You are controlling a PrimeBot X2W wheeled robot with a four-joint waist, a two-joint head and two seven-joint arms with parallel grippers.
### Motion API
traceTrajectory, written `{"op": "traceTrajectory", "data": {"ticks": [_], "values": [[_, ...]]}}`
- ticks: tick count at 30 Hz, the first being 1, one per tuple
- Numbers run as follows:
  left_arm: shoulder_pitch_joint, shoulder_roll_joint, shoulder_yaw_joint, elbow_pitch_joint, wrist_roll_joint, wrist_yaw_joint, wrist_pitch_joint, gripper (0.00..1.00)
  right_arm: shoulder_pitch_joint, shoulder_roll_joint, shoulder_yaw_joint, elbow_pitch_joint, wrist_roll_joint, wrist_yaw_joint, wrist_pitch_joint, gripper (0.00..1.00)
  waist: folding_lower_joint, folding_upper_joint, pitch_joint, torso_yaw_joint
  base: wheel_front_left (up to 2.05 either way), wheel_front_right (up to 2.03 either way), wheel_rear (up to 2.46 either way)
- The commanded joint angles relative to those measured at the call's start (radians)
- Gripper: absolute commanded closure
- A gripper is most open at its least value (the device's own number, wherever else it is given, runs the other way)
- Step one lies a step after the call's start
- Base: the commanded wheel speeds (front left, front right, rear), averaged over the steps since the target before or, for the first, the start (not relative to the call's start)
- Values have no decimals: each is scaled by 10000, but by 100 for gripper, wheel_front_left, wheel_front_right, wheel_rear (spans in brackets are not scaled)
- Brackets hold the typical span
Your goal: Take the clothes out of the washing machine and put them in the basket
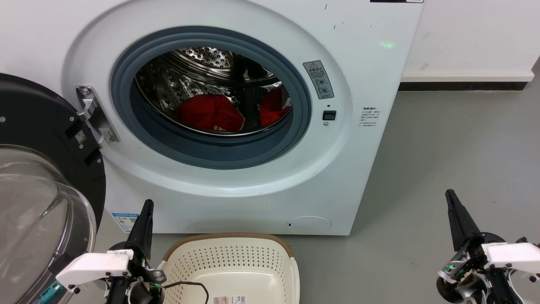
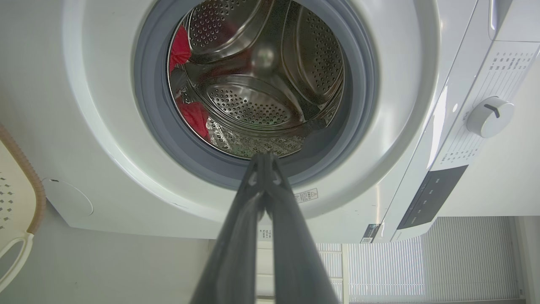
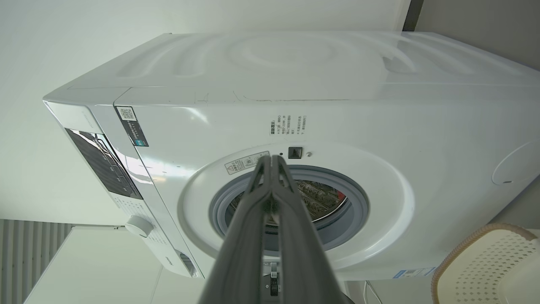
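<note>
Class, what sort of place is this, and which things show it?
Probably a laundry room: a white front-loading washing machine with its door open, red clothes in its drum, and a cream perforated laundry basket on the grey floor before it.

The washing machine [image 1: 371, 76] is white, its gasket [image 1: 211, 154] blue-grey, and its drum [image 1: 206, 55] shiny steel dotted with rows of small holes. The clothes [image 1: 209, 113] are plain red. The door [image 1: 25, 114] has a black rim around clear glass. The basket [image 1: 230, 257] is cream-white with a regular grid of holes and a brown rim. The floor [image 1: 455, 147] is grey. The left hand [image 1: 147, 204] and right hand [image 1: 449, 194] have dark grey fingers on white housings.
</note>
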Motion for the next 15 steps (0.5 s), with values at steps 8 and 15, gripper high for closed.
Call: {"op": "traceTrajectory", "data": {"ticks": [8, 15], "values": [[-62, -15, 20, -7, -23, -13, 16, 100, -117, -23, 9, 6, 31, 0, 8, 100, 0, 0, 0, 0, 0, 0, 0], [-62, -15, 19, -7, -21, -13, 16, 100, -117, -23, 9, 6, 31, 0, 8, 100, 0, 0, 0, 0, 0, 0, 0]]}}
